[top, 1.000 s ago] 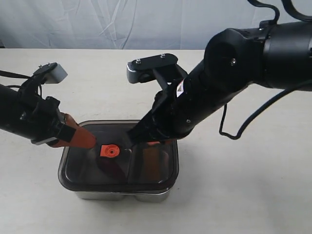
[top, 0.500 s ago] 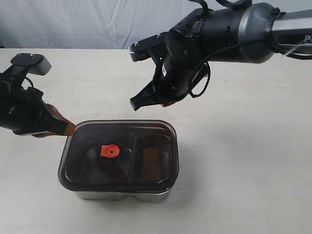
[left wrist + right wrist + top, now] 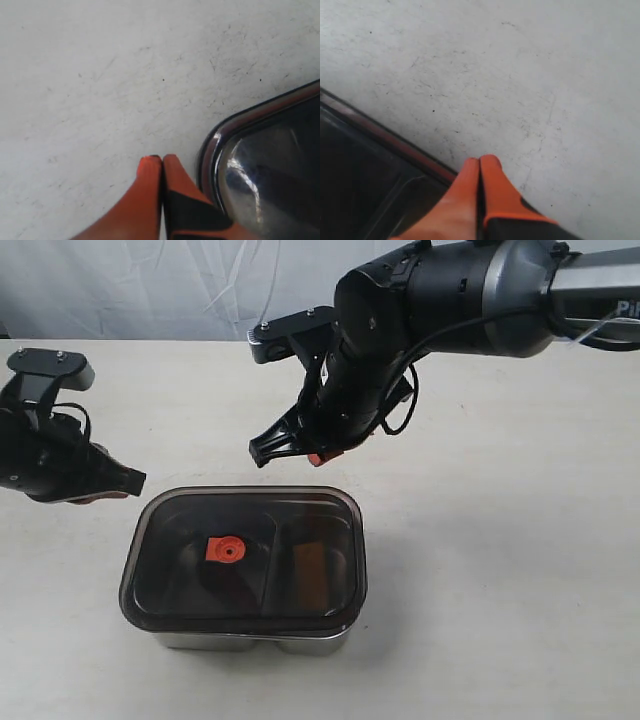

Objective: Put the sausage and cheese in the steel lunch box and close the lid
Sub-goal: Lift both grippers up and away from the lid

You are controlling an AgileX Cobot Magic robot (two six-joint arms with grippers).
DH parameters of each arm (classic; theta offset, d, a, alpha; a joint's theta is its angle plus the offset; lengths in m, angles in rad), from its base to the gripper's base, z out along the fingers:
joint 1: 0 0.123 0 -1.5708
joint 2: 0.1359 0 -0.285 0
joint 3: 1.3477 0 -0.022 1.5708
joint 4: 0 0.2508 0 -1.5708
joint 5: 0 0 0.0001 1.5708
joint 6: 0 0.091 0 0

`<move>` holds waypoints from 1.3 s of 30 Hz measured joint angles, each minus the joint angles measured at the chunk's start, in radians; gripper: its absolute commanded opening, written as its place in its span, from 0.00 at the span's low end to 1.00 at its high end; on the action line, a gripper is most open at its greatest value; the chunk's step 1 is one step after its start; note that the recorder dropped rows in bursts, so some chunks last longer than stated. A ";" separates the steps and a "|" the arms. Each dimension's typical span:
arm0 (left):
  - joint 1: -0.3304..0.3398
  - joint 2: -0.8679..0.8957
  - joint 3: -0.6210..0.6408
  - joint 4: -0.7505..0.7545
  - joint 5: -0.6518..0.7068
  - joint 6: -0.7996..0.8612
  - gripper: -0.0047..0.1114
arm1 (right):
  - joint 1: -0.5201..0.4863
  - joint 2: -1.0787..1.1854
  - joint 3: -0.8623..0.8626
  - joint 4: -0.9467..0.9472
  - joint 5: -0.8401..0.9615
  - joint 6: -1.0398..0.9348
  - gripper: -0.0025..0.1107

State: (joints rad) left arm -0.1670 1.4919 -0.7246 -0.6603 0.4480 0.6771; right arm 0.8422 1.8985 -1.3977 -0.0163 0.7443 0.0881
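Plainly lit, your pale, scuffed table point(image 3: 500, 590) runs back to a wrinkled white backdrop point(image 3: 150, 290). At left, your left gripper point(image 3: 138, 478) hangs empty, fingers pressed together, just beside the box's rear left corner. The steel lunch box point(image 3: 250, 642) sits mid-table, long axis running across the view. The lid point(image 3: 300, 515) lies flat on its rim, orange valve tab point(image 3: 226, 551) facing up. Dim shapes point(image 3: 312, 575) show through the smoky plastic, too dark to name. Behind it, your right gripper point(image 3: 258, 452) hovers above the table, tips closed together, holding nothing.
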 measured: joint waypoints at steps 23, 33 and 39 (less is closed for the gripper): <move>-0.067 0.043 0.000 -0.063 0.007 0.038 0.04 | 0.000 0.000 0.000 0.004 -0.011 -0.005 0.01; -0.067 0.043 0.000 -0.084 0.007 0.041 0.04 | 0.000 -0.009 0.000 0.008 -0.009 -0.005 0.01; -0.067 0.043 -0.010 -0.121 0.059 0.059 0.04 | 0.000 -0.009 0.000 0.008 0.010 -0.008 0.01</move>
State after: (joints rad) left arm -0.2345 1.5351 -0.7347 -0.7810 0.5070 0.7358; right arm 0.8422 1.8893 -1.3977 -0.0081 0.7541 0.0803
